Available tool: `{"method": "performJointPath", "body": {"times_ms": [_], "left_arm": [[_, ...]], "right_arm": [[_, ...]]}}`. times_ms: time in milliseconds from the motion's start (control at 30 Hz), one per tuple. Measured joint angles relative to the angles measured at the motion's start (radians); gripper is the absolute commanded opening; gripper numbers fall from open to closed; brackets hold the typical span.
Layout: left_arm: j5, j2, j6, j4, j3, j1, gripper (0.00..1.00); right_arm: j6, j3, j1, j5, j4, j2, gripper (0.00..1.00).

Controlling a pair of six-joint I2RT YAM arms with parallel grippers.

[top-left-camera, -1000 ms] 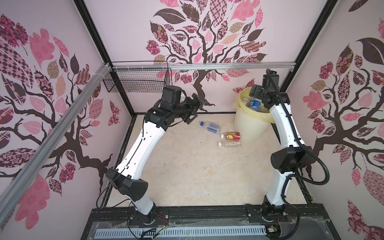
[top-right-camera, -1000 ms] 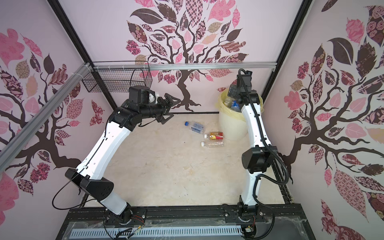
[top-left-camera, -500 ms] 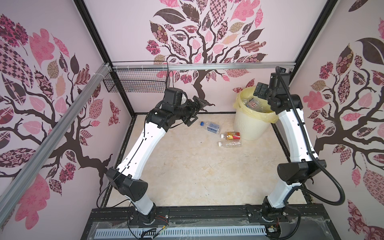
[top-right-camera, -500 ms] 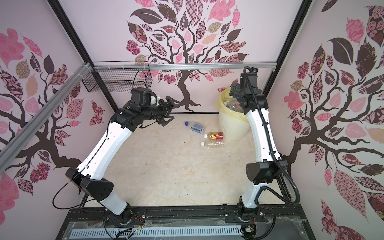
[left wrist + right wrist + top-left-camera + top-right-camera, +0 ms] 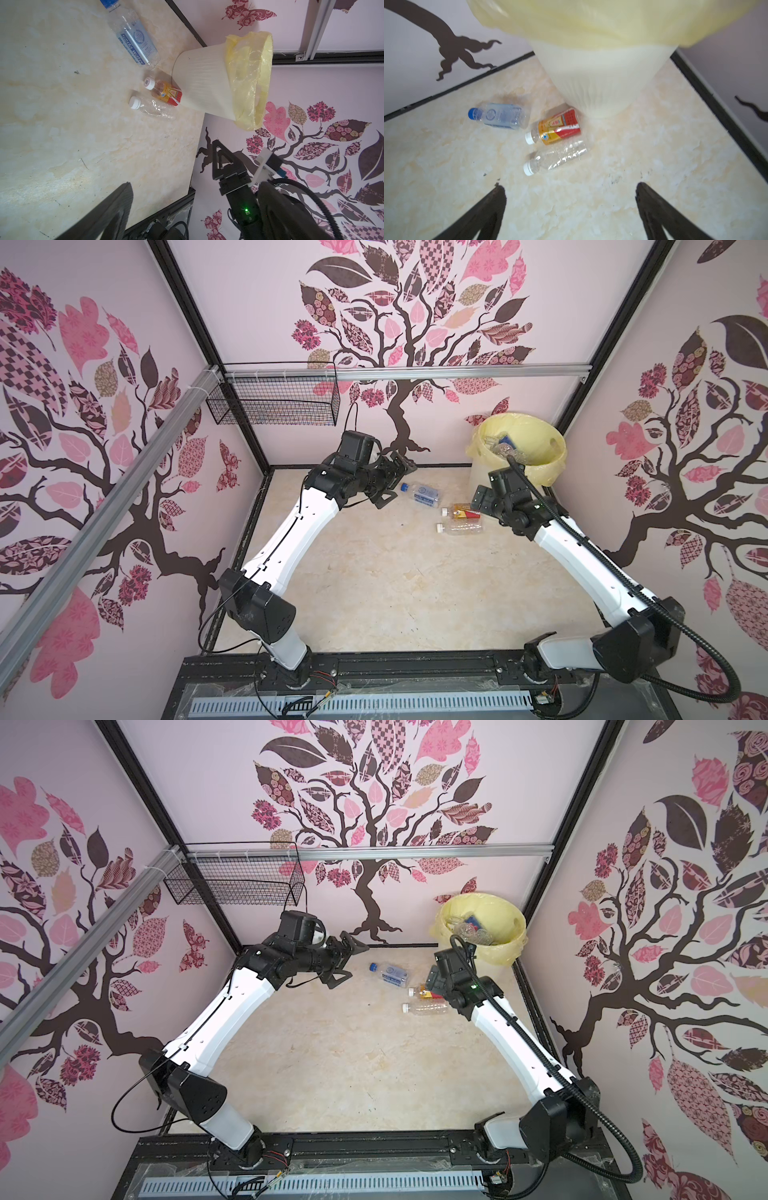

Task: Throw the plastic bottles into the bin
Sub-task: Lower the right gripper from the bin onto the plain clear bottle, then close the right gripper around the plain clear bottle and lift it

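A round white ribbed plastic bin (image 5: 199, 83), lined with a pale yellow bag, is set in the far right corner of the pale stone-look floor (image 5: 374, 572). Some clear plastic bottles (image 5: 505, 445) are seen inside it. Three more bottles are seen lying on the floor beside the bin. One is a clear bottle with a blue cap and blue label (image 5: 424, 492). One is a small bottle with a white cap and a red and gold label (image 5: 556, 128), right by the foot of the bin. One is a bare clear bottle with a white cap (image 5: 556, 159), just next to it.

The left gripper (image 5: 353, 966) is held in the air near the blue cap. Its jaws are spread wide and nothing is gripped. The right gripper (image 5: 569, 187) is held in the air close to the two white-capped bottles, in front of the bin. Its jaws are spread wide too, and nothing is gripped.
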Motion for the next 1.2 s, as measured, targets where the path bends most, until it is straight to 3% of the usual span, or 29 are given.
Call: {"method": "performJointPath", "body": {"times_ms": [200, 600, 1200], "left_arm": [[0.004, -0.023, -0.001, 0.000, -0.048, -0.013, 0.97], [0.007, -0.072, -0.001, 0.009, -0.138, -0.013, 0.97], [0.016, -0.072, -0.001, 0.015, -0.163, -0.012, 0.97]], "right_arm": [[0.168, -0.153, -0.001, -0.063, 0.059, 0.014, 1.00], [0.382, -0.177, -0.020, -0.174, 0.252, 0.242, 0.99], [0.476, -0.183, -0.075, -0.216, 0.453, 0.409, 0.98]]}}
